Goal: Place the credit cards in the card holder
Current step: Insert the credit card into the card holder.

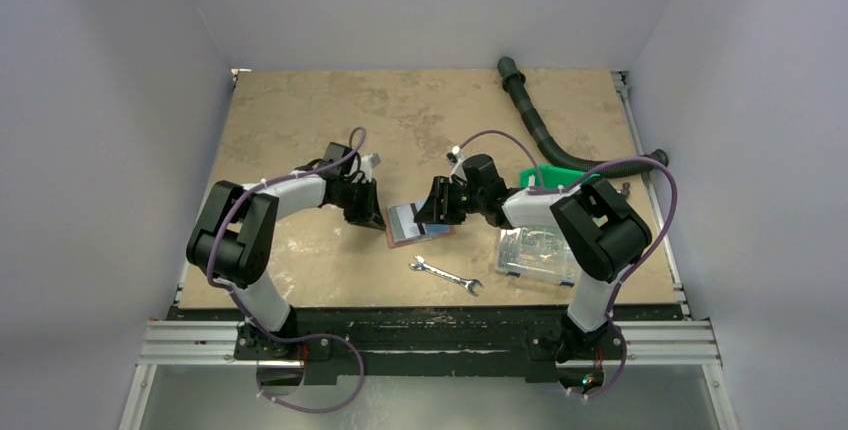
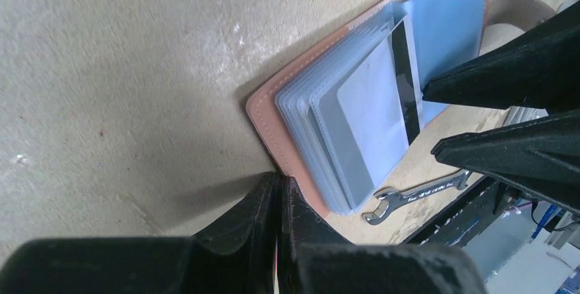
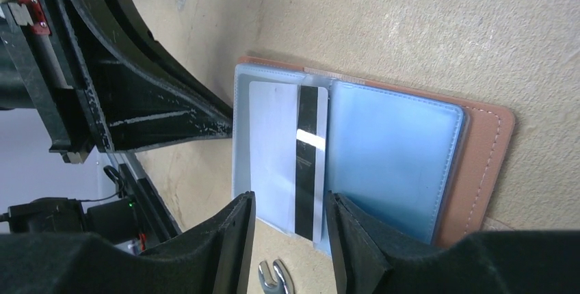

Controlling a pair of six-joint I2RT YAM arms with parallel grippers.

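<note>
Tan worktop point(image 3: 444, 20), pretty simple: right hand point(image 3: 288, 205) spread around lower end of credit card point(image 3: 273, 143), long axis running up-frame inside card holder point(image 3: 482, 164); left hand point(image 2: 279, 183) pressed together at its edge.

Both arms reached inward toward each other, wrists pitched down; left gripper point(image 2: 278, 181) jaws pressed together, right gripper point(image 3: 288, 205) jaws parted, tips low
</note>
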